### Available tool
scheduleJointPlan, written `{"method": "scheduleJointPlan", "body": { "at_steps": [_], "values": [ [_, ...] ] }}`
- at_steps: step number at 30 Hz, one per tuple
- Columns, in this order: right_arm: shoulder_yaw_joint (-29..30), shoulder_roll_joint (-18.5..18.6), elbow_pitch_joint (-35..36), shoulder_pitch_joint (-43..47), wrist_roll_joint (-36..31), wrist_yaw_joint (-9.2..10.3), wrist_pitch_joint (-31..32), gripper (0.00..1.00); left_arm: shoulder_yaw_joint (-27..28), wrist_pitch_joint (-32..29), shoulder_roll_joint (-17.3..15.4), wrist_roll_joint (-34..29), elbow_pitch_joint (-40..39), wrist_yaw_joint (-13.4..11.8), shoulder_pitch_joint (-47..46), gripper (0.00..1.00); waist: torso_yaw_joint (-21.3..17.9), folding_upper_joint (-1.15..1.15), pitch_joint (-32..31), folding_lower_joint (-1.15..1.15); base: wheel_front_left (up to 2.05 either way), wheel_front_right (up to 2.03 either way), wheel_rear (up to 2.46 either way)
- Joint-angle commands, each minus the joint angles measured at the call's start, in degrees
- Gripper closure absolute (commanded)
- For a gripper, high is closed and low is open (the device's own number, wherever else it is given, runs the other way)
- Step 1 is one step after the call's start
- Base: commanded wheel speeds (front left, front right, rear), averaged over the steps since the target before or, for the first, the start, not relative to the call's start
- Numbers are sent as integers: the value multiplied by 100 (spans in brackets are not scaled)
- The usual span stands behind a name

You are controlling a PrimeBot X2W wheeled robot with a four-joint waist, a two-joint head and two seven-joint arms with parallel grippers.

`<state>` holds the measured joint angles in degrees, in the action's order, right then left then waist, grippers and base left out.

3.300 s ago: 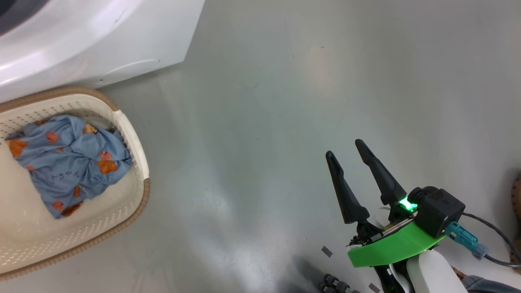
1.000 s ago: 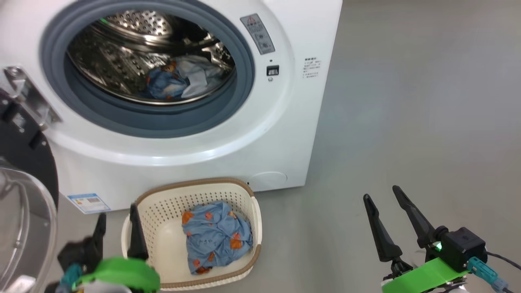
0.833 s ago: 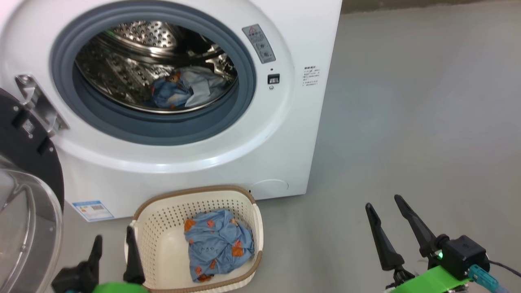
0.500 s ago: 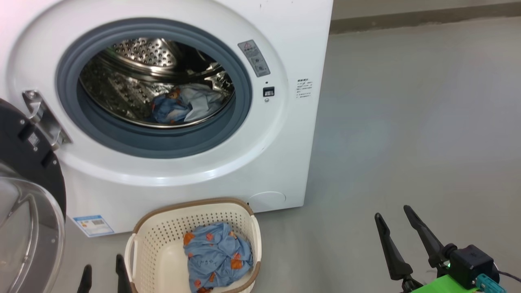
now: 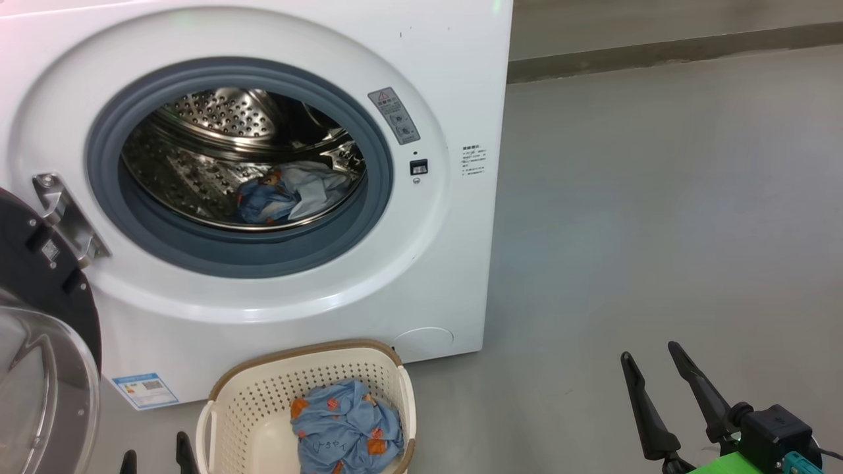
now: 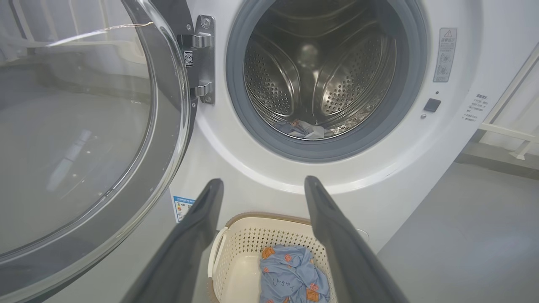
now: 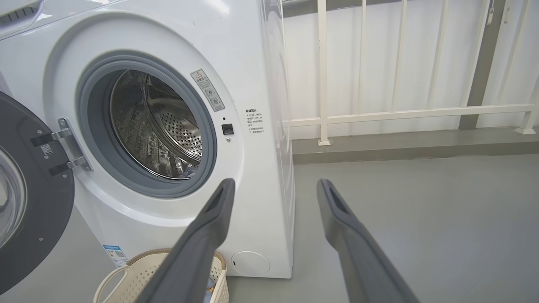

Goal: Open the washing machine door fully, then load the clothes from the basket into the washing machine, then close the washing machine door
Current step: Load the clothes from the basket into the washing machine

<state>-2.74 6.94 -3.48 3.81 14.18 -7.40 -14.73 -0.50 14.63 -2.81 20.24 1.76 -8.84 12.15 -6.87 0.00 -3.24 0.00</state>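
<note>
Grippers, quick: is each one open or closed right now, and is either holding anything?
Left gripper: open, holding nothing.
Right gripper: open, holding nothing.

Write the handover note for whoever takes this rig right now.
Left tool open and empty, by the basket.
Right tool open and empty, over the floor to the right.
Washing machine door stands wide open at the left.
Some clothes lie in the drum; one light blue printed piece sits in the basket.
Done: door open, part loaded. Left: load that piece, close the door.
</note>
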Motion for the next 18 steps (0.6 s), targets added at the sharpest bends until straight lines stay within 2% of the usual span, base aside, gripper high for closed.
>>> {"method": "scheduleJointPlan", "body": {
  "at_steps": [1,18],
  "values": [
    [-97,29,125,-13,-50,-9,-27,0,209,37,-61,43,-187,-38,-56,0,-26,0,-16,0,0,0,0],
    [-7,1,139,8,-61,-9,-27,0,216,-17,-106,79,-374,-131,101,0,-27,0,-87,0,0,0,0]
  ]
}}
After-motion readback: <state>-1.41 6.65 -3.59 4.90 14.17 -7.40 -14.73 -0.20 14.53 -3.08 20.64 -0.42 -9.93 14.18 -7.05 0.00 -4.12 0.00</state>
